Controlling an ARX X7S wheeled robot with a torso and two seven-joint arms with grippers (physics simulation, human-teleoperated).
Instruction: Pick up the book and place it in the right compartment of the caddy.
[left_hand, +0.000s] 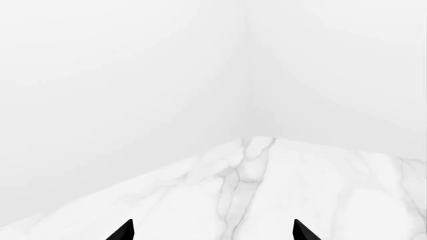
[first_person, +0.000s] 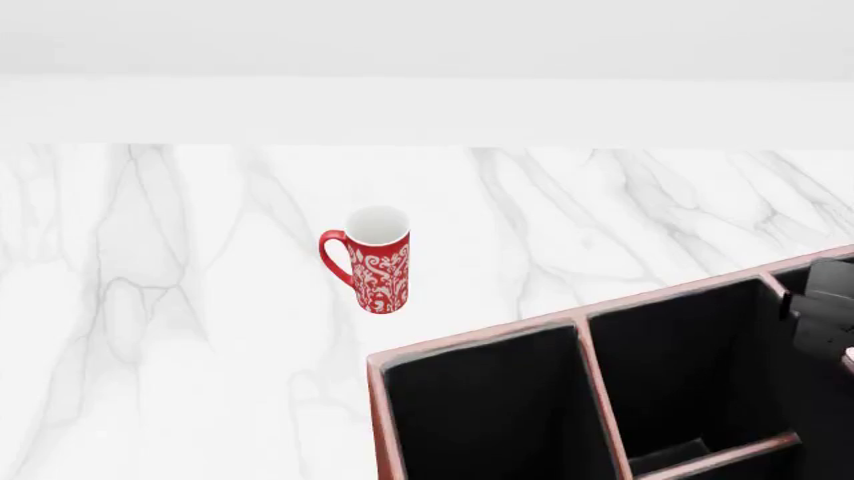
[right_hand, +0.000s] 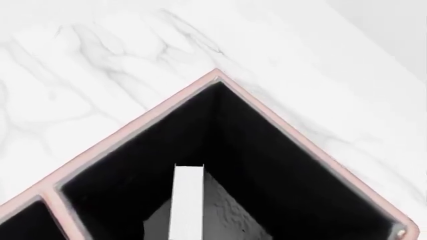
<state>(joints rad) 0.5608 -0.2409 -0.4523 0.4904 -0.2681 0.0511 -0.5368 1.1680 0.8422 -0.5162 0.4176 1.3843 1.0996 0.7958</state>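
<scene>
The caddy (first_person: 587, 330) sits at the near right of the marble table (first_person: 174, 330); a red patterned mug (first_person: 379, 260) stands left of it and farther back; the book (right_hand: 187, 205) stands upright inside the caddy's right compartment, white page edge up; the right gripper (first_person: 821, 315) hovers over that compartment, though whether it grips the book I cannot tell; the left gripper (left_hand: 212, 231) is spread apart, holding nothing.
</scene>
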